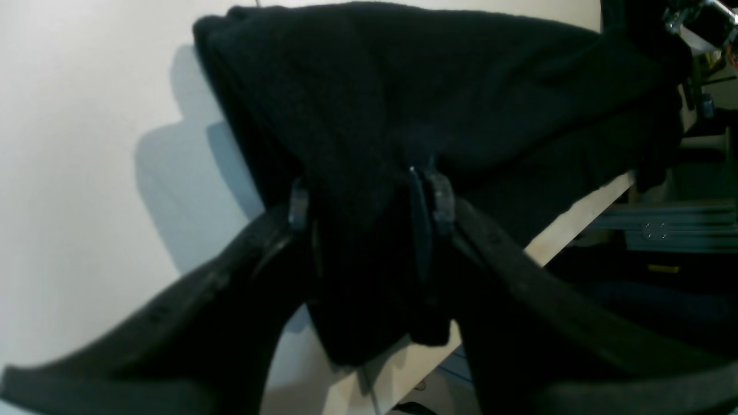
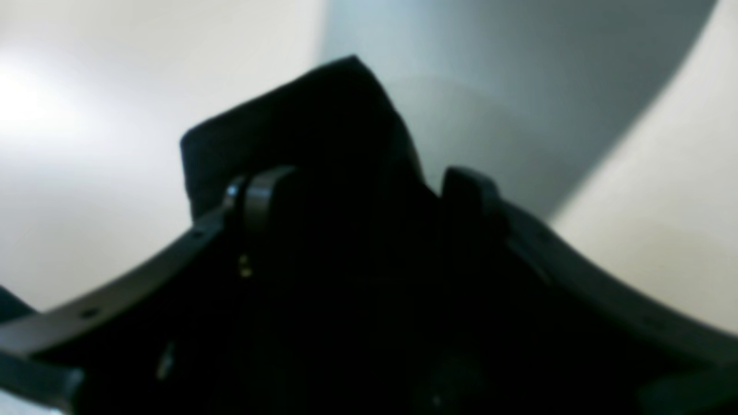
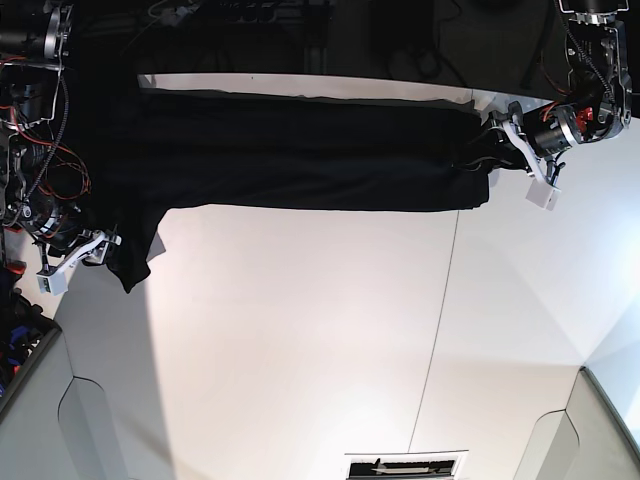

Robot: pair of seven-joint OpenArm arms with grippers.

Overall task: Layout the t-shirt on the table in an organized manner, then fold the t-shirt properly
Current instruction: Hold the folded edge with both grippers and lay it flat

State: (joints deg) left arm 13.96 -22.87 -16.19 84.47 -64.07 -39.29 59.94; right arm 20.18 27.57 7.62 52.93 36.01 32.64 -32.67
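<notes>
Beyond the far edge of the white surface, along the top of the base view, lies a dark band of clutter with red wires [image 3: 40,150] at the upper left. Light grey angled panels [image 3: 85,420] fill both lower corners, and a slotted vent [image 3: 405,466] sits at bottom centre. Soft glare brightens the middle

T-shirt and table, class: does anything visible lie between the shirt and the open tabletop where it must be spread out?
Nothing visible does. The t-shirt stretches along the table's far edge between the left gripper and the right gripper; the white surface in front of it shows only panel seams.
</notes>
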